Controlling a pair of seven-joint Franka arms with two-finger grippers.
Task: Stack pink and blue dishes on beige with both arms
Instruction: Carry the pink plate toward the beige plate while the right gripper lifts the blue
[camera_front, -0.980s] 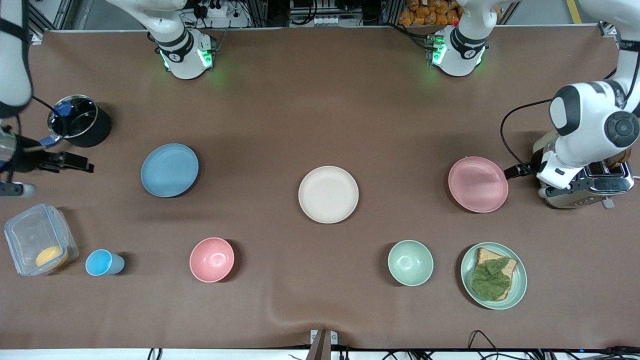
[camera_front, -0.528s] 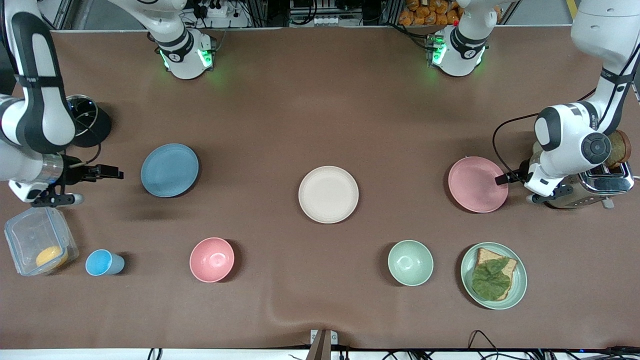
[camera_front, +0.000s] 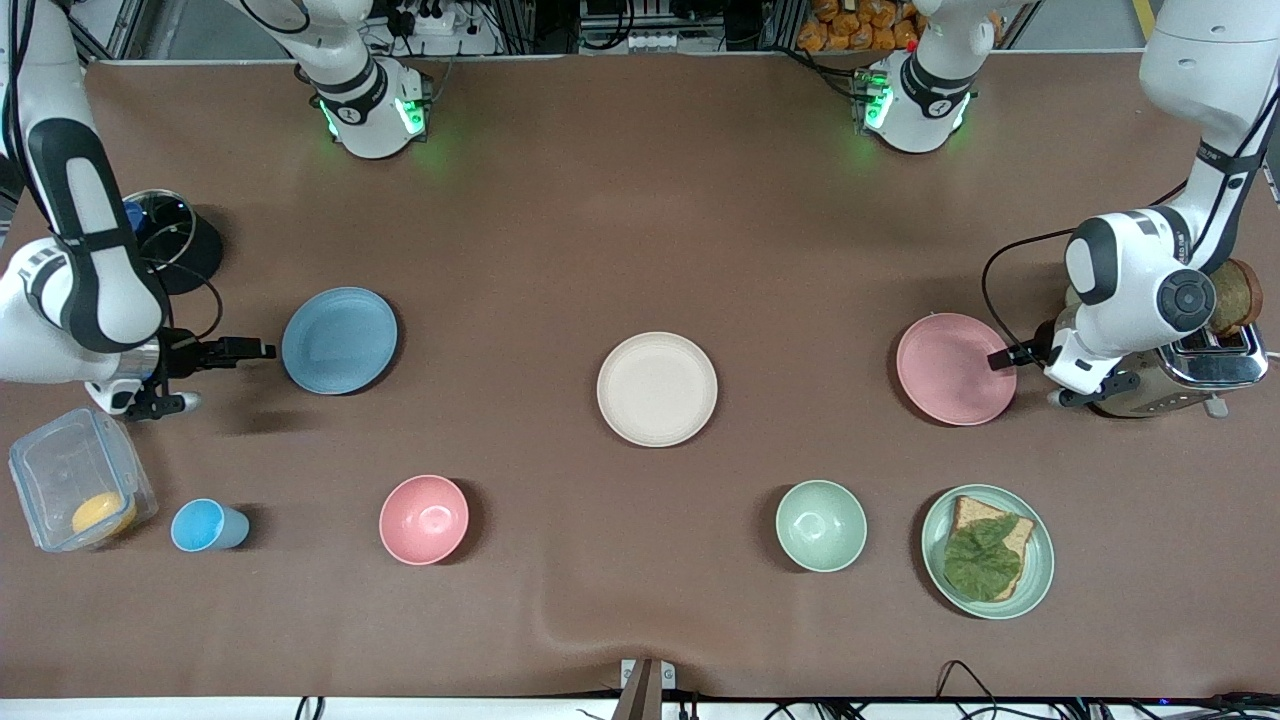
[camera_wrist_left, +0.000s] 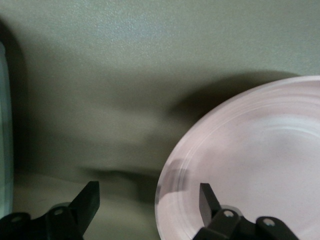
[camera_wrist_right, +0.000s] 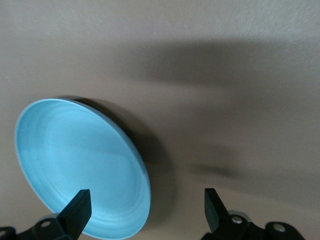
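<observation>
Brown table (camera_front: 640, 200), beige plate (camera_front: 657, 388) central; pink plate (camera_front: 955, 368) toward left arm's end, blue plate (camera_front: 339, 340) toward right's; left gripper (camera_front: 1003, 357) open at pink's rim, right gripper (camera_front: 258, 350) open beside blue; I'd straddle rims squarely before pinching.

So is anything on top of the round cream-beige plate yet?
Nothing: the round cream-beige matte plate is bare. The light blue plate and pastel pink plate lie apart, with the open right end effector and left end effector at their rims.
</observation>
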